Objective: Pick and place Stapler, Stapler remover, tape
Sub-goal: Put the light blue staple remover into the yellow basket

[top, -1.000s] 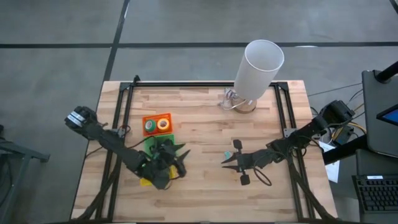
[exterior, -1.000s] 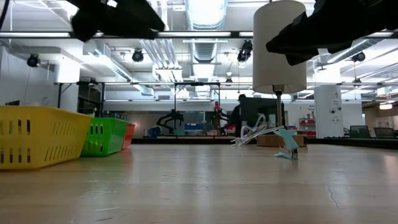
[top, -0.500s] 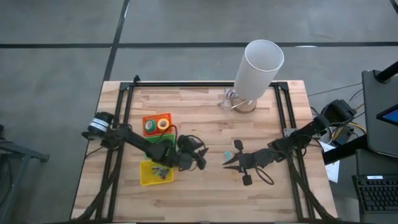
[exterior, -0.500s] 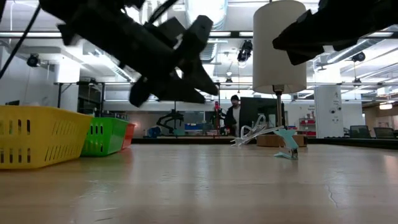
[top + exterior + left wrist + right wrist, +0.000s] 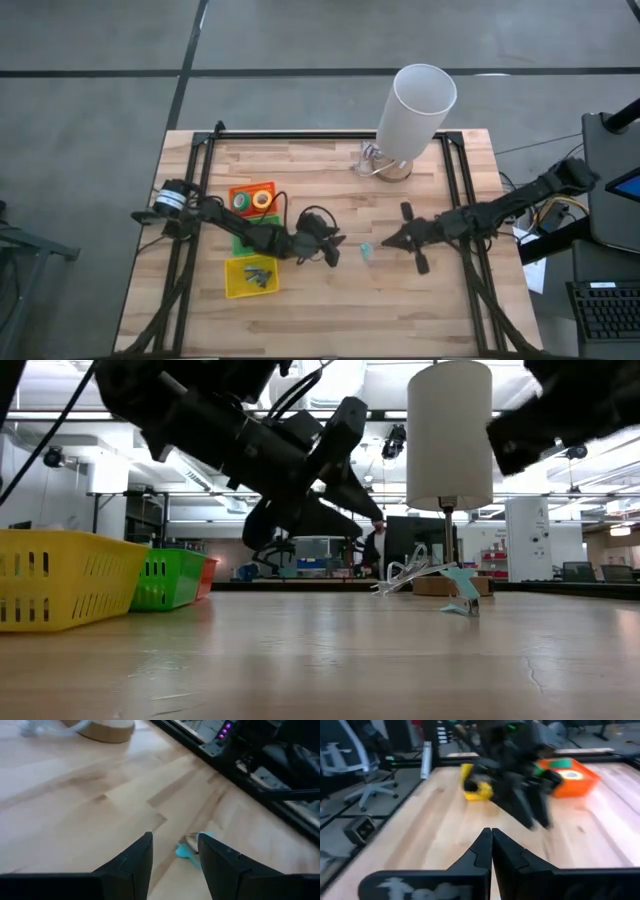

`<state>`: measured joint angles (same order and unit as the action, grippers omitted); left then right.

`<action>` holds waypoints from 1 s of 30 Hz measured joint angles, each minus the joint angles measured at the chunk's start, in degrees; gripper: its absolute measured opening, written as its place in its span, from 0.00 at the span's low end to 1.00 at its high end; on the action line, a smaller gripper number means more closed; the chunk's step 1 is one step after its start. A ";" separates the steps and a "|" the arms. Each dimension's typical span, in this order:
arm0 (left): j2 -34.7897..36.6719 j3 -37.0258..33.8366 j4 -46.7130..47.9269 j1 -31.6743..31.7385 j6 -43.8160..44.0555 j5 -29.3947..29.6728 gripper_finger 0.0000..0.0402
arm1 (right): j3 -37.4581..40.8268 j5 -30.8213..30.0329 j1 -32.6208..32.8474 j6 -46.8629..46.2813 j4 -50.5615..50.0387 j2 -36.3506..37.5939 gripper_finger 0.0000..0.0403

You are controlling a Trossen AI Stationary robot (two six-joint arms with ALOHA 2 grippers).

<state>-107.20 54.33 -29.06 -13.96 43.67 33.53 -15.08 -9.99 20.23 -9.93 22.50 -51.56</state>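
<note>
A small teal staple remover [image 5: 366,252] lies on the bare wood at the table's middle; it also shows in the low view [image 5: 462,598]. My left gripper [image 5: 337,250] hangs open above the table just left of it. In the left wrist view the teal staple remover [image 5: 187,851] shows past the gap of my left gripper [image 5: 173,841]. My right gripper [image 5: 390,240] is shut and holds nothing, just right of the remover. Green and yellow tape rolls [image 5: 251,200] sit in the orange tray [image 5: 236,188]. The black stapler is out of view.
A tall white cylinder [image 5: 420,105] stands on a round base at the far edge, with a white cord beside it. The yellow tray [image 5: 234,290] holds silver pieces near the front. My left arm covers most of the green tray [image 5: 238,241]. A black frame [image 5: 330,137] borders the table.
My left gripper has swung from over the yellow tray toward the table's right, ending beside the teal staple remover. My right gripper has drawn back toward the right edge and slightly toward the far edge, and is now shut. The remover has stayed where it was.
</note>
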 joint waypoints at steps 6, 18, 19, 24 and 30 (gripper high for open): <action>-0.49 2.23 -0.41 2.13 3.07 -7.94 0.39 | 7.49 -0.45 -4.50 -2.52 -1.15 9.86 0.02; -9.96 10.62 -0.24 4.27 8.38 -16.52 0.39 | 13.73 -2.02 -5.05 -1.97 -2.43 17.67 0.02; -11.14 11.79 -0.63 4.26 8.49 -17.59 0.39 | 13.73 -1.98 -5.03 -1.97 -2.66 17.76 0.02; -15.92 15.84 0.34 4.24 7.85 -18.74 0.39 | 13.73 -1.68 -5.01 -2.14 -2.59 17.64 0.02; -17.48 17.68 0.56 4.32 7.52 -19.40 0.39 | 13.73 -1.52 -5.01 -3.06 -2.69 17.69 0.02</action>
<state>-124.67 72.01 -28.50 -9.64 51.19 14.13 -1.34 -11.51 15.22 -12.99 19.81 -33.87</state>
